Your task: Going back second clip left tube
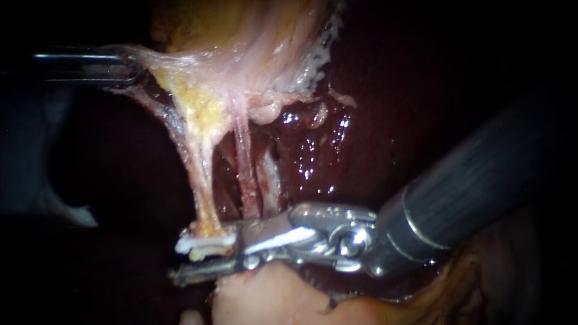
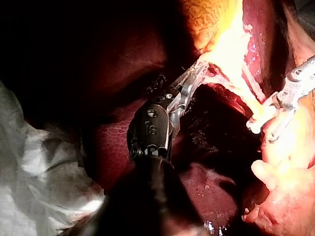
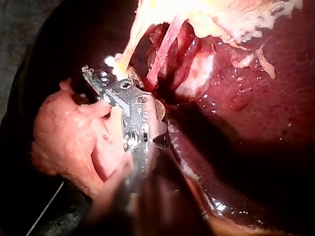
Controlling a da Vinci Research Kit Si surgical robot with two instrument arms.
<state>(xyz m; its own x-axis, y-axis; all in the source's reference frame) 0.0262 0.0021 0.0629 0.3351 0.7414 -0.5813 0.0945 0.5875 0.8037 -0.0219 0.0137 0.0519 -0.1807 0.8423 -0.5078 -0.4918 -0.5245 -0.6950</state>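
1. The left instrument (image 1: 133, 67) is seen at the far left, its pincer clenched on the pale edge of the gallbladder (image 1: 241, 36), which is held taut.
2. The left tube (image 1: 203, 174) is shown stretched from the gallbladder down to the near centre, with the right tube (image 1: 244, 168) just beside it.
3. A white clip (image 1: 205, 242) is seen across the left tube's lower end.
4. The right instrument (image 1: 180, 262) is shown at the clip, its pincer released: a gap is visible between the jaws, and the clip lies against the upper one.
5. Dark liver (image 1: 385, 84) is seen behind.
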